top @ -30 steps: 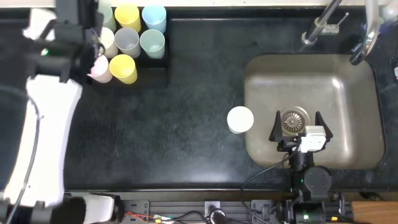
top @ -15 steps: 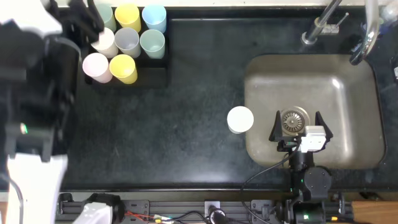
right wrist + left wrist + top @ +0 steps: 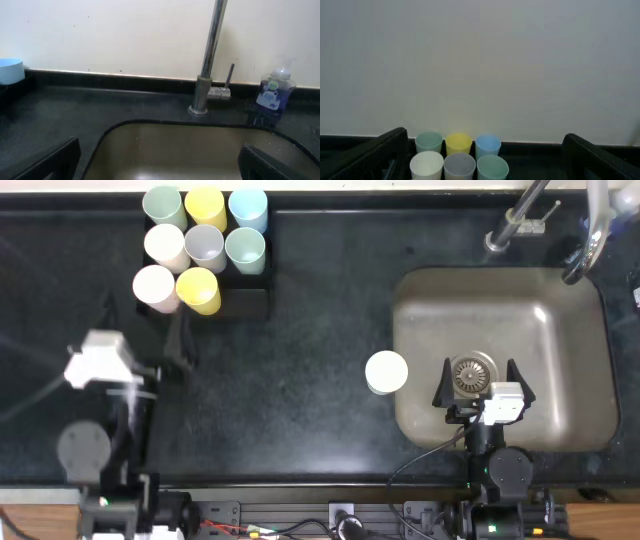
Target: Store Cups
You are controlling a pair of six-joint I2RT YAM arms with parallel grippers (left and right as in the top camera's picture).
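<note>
Eight cups (image 3: 205,245) stand upright in a black rack (image 3: 252,300), far to the left of the sink (image 3: 420,290) and level with its back rim.
- Back row: green, yellow, blue.
- Middle row: cream, grey, green.
- Front row: pale pink, yellow.

One left gripper (image 3: 485,136), well left of the sink and nearer the counter's front than the rack. It faces the rack, fingers spread wide and holding nothing.

One white cup (image 3: 386,372), upright on the dark counter (image 3: 300,400), just beside the sink's left rim and apart from both grippers.

One right gripper (image 3: 478,377), over the sink above the drain (image 3: 473,368). Its fingers are parted to either side and it is empty.

One faucet (image 3: 520,215), behind the sink's back rim.

One soap bottle (image 3: 272,95), behind the sink to the right of the faucet.
</note>
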